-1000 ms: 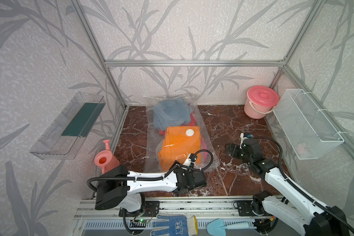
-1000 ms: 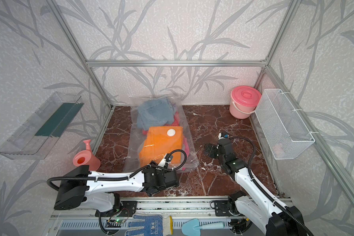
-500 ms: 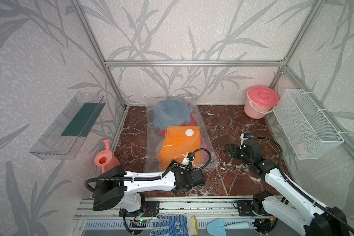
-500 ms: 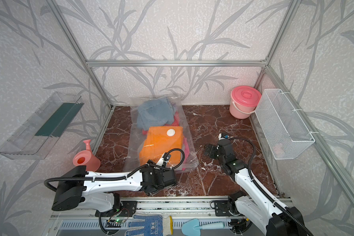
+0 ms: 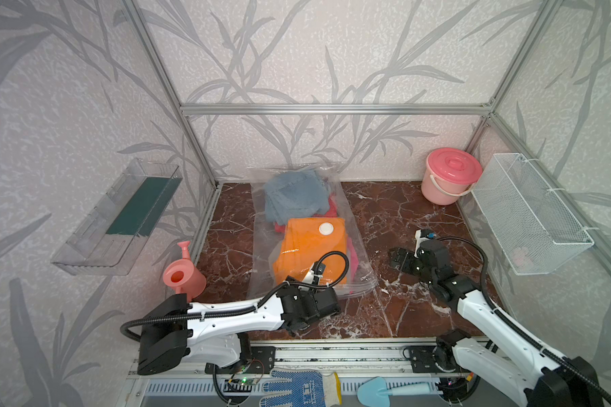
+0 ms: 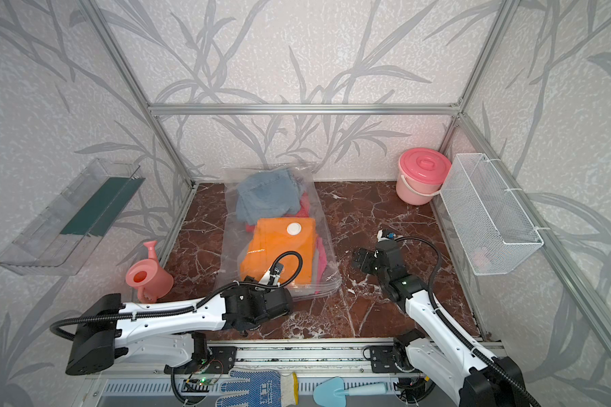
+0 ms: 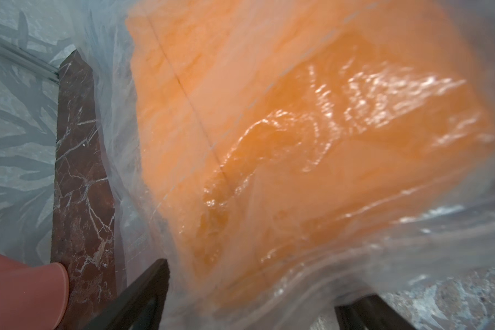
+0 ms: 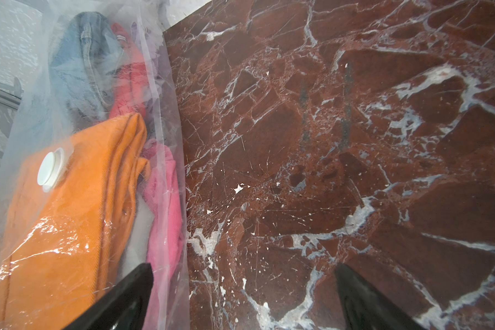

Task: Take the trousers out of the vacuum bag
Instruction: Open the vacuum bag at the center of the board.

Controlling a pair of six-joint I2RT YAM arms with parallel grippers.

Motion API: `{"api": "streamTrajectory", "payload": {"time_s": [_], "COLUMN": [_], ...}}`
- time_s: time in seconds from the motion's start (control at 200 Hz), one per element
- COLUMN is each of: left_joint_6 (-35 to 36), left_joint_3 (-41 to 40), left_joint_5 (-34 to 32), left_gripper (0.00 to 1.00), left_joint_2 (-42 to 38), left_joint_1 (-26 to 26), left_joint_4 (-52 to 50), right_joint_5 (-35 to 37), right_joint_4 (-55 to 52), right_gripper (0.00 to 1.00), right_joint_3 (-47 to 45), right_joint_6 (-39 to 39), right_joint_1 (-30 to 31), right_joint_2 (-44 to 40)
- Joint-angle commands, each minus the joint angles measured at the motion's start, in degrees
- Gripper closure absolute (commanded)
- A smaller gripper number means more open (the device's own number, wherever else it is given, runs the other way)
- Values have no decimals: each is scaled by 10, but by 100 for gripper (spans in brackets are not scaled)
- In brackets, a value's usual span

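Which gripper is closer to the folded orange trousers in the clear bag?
Left. The left gripper is at the folded orange trousers' near end, fingers spread at the clear plastic vacuum bag's edge; the right gripper stands apart, beside the bag.

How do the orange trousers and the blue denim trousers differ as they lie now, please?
The orange trousers lie folded flat at the near end of the vacuum bag, beneath its white valve; the denim trousers lie rumpled at the far end. Both are inside it.

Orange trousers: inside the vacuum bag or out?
Inside: clear film of the vacuum bag covers the orange trousers, with the white valve on top and plastic glare across the cloth.
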Motion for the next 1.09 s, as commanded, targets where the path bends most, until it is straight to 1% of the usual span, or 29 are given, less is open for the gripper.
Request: {"api": "streamTrajectory", "payload": {"time_s": [0.0, 0.11, 0.2, 0.25, 0.3, 0.35, 0.39, 0.485, 0.585, 0.72, 0.74, 0.785, 0.84, 0.895, 1.0, 1.09], "left_joint_6": [-16, -6, 5, 9, 15, 21, 24, 25, 35, 58, 61, 67, 70, 76, 97, 117], "left_joint_3": [-7, 3, 14, 22, 33, 43, 51, 66, 75, 92, 96, 102, 107, 109, 116, 122], "left_joint_5": [0, 1, 9, 9, 8, 6, 2, -14, -30, -41, -41, -42, -44, -47, -43, -26], "left_gripper": [13, 16, 21, 25, 31, 39, 48, 65, 75, 86, 88, 92, 96, 100, 100, 100], "left_joint_2": [-16, -17, -12, -7, -2, 2, 4, 4, 4, 12, 13, 16, 15, 13, 3, -7], "left_joint_1": [18, 21, 21, 21, 21, 21, 21, 21, 21, 21, 21, 20, 21, 20, 20, 21], "left_joint_4": [-6, 1, 11, 14, 10, 7, 5, 0, 4, 9, 9, 7, 10, 14, 26, 43], "right_joint_5": [-2, -4, -7, -9, -11, -13, -14, -19, -29, -65, -71, -78, -79, -60, -9, 21], "right_joint_4": [10, 10, 9, 9, 10, 11, 12, 17, 19, 12, 12, 14, 15, 2, -24, -7], "right_gripper": [1, 1, 1, 1, 1, 1, 1, 1, 1, 1, 1, 2, 3, 4, 5, 9], "right_joint_3": [-2, -3, -6, -9, -12, -14, -16, -19, -19, -23, -26, -34, -43, -44, -46, -56], "right_joint_6": [-5, -4, 0, 3, 6, 7, 11, 16, 17, 21, 41, 56, 77, 93, 127, 166], "right_joint_1": [-3, -3, -3, -3, -3, -3, -3, -3, -3, -2, 1, 7, 30, 65, 150, 224], "right_joint_2": [-5, -6, -10, -11, -12, -12, -12, -11, -9, -19, -24, -35, -54, -70, -99, -118]}}
